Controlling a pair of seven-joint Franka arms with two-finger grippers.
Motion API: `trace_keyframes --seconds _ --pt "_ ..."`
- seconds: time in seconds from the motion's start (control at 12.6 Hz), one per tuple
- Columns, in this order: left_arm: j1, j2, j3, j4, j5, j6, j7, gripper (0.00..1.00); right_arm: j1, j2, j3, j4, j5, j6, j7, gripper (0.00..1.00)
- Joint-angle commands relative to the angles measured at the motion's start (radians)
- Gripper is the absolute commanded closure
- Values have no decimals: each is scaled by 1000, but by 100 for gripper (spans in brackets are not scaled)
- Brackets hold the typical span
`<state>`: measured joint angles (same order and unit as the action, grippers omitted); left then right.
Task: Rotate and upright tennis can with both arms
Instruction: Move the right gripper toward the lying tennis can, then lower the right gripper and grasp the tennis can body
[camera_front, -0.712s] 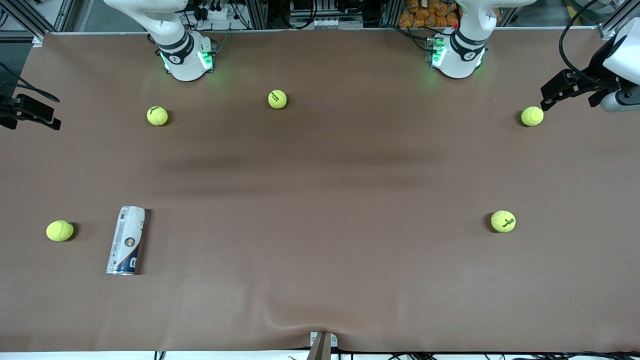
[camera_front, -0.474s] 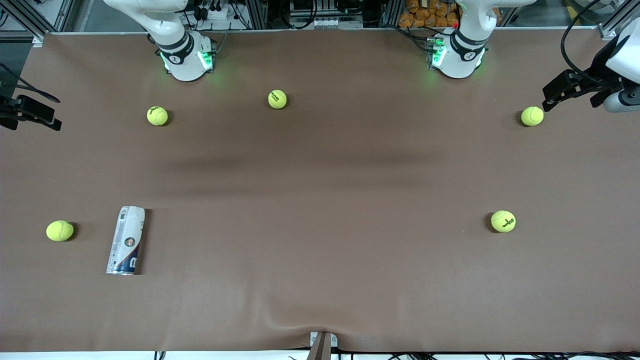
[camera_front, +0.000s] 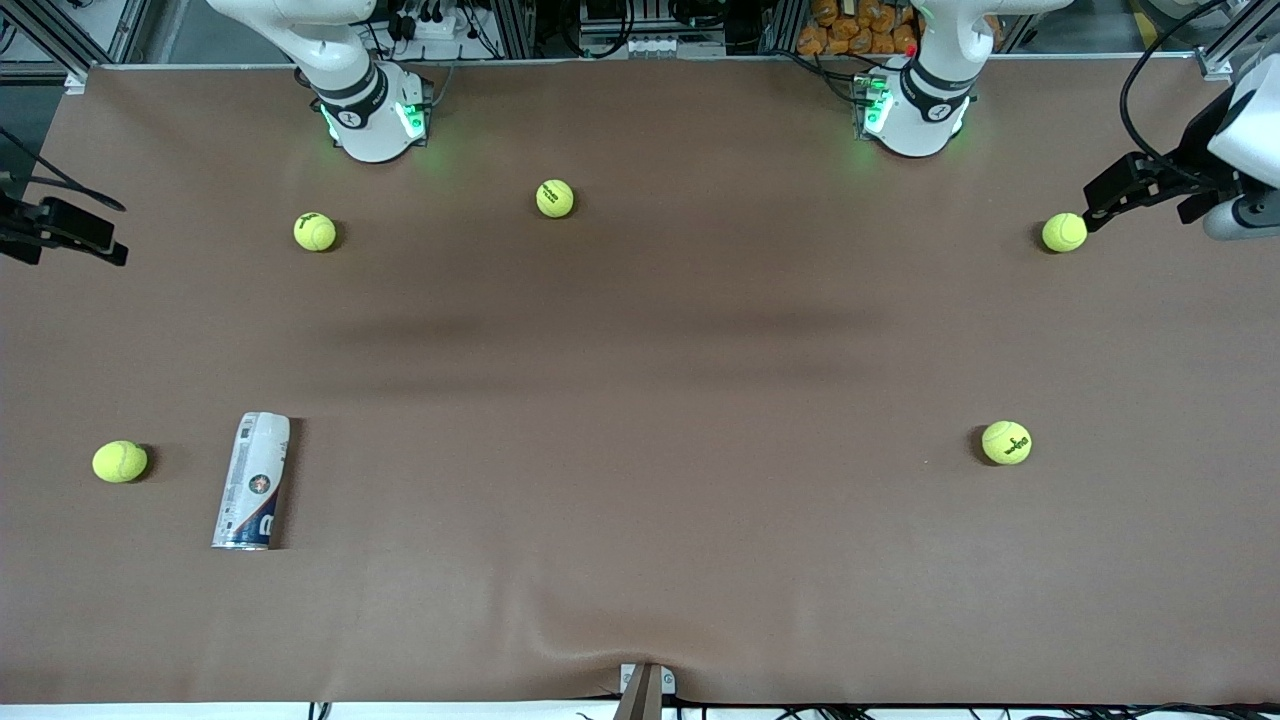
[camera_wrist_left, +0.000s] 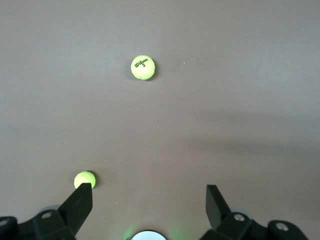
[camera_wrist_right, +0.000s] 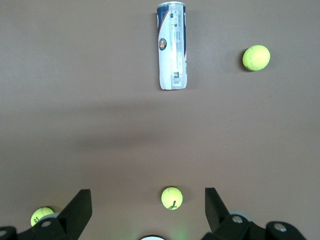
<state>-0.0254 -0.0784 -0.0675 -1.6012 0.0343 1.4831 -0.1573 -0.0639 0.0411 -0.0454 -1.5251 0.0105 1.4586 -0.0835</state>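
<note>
The tennis can (camera_front: 252, 482) lies on its side on the brown table, toward the right arm's end and near the front camera, its navy end nearest that camera. In the right wrist view the tennis can (camera_wrist_right: 171, 45) lies well away from the fingers. My right gripper (camera_wrist_right: 147, 192) hangs high over the table near its own base, open and empty; in the front view the right gripper (camera_front: 62, 235) shows at the edge. My left gripper (camera_wrist_left: 148, 189) is also high near its base, open and empty, and the left gripper (camera_front: 1140, 195) shows at the other edge.
Several yellow-green tennis balls lie scattered. One ball (camera_front: 120, 462) sits beside the can, two balls (camera_front: 315, 232) (camera_front: 555, 198) lie near the right arm's base, and two more (camera_front: 1064, 232) (camera_front: 1006, 442) lie toward the left arm's end. The brown table (camera_front: 640, 400) is wrinkled at its near edge.
Both grippers have shifted slightly at the edges of the front view. The can and the balls have not moved.
</note>
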Motion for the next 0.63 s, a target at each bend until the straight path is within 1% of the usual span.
trace_keyframes --seconds 0.0,0.16,0.32,0.47,0.55 --pt "9 16 0 20 -22 -4 12 0 -2 81 -1 19 -26 47 -86 0" --pt "9 16 0 20 -22 -4 13 0 -8 146 -1 19 -26 115 -152 0" --pt "10 22 0 21 -22 -3 19 0 -13 236 -2 19 -17 211 -217 0" --pt "9 26 0 18 -22 -1 27 0 -34 354 -1 23 -15 319 -243 0" --pt "13 26 1 18 -22 0 28 0 -39 414 -1 32 -14 398 -280 0"
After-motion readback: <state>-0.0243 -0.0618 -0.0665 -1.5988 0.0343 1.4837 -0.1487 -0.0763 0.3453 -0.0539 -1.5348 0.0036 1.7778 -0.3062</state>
